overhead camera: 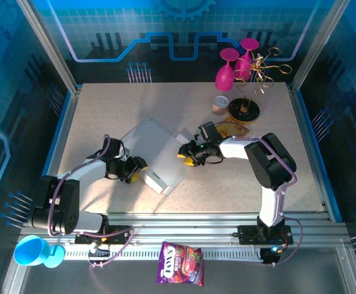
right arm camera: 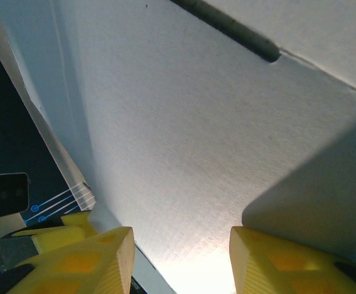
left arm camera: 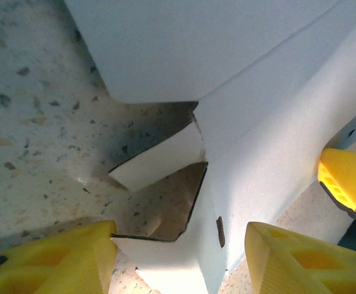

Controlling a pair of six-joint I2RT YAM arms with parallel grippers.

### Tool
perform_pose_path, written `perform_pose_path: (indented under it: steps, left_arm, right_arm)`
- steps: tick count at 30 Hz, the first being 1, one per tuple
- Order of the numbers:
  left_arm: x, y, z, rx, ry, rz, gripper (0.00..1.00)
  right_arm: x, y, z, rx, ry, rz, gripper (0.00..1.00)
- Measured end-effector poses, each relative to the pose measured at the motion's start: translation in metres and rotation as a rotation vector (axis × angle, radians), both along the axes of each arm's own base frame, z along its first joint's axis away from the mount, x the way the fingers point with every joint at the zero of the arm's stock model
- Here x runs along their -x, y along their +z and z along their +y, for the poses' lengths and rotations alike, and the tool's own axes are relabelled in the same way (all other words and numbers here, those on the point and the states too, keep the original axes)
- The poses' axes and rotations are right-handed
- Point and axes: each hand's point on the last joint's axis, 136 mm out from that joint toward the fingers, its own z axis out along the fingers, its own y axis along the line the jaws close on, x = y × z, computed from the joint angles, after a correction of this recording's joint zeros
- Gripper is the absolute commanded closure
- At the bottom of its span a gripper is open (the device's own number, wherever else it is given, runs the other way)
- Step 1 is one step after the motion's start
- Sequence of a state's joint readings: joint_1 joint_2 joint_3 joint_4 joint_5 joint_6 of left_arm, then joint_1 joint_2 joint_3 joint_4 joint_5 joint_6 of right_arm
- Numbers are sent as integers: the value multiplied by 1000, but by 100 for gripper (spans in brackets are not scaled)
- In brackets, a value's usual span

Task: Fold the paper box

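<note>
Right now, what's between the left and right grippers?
The paper box. In the top view its white panels fill the stretch from the left gripper to the right gripper, with one gripper at each side edge.

Left tool: two yellow fingers, blocky, with shallow rectangular recesses moulded into the faces; black body just behind them. Right tool: same yellow fingers, same black body. Behind each tool is a white link, on the left arm and on the right arm, joined by bulky black joint housings. A lilac cable loops along each arm, from behind the tool to a black base.
</note>
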State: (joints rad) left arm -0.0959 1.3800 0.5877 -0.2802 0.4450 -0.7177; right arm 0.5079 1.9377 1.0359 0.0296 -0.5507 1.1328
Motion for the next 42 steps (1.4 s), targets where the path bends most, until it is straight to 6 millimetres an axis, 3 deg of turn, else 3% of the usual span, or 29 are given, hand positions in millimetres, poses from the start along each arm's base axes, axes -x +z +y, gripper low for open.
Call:
perform_pose_path:
  steps: [9, 22, 29, 36, 42]
  left_arm:
    - [-12, 16, 17, -132, -12, -55, 41]
    - [-32, -10, 4, -140, -79, -30, 46]
    - [-28, -9, -1, -139, -104, -40, 46]
    - [-24, 12, -2, -126, -104, -92, 47]
    - [-15, 16, -8, -90, -124, -71, 47]
  right_arm:
    - [-2, 0, -2, -3, -5, 3, 54]
    - [-2, 0, -3, -13, -3, 9, 54]
    - [-3, 0, -4, -18, -5, 10, 54]
    - [-3, 0, -5, -31, 1, 18, 54]
    - [-8, 1, -2, -25, 48, 35, 54]
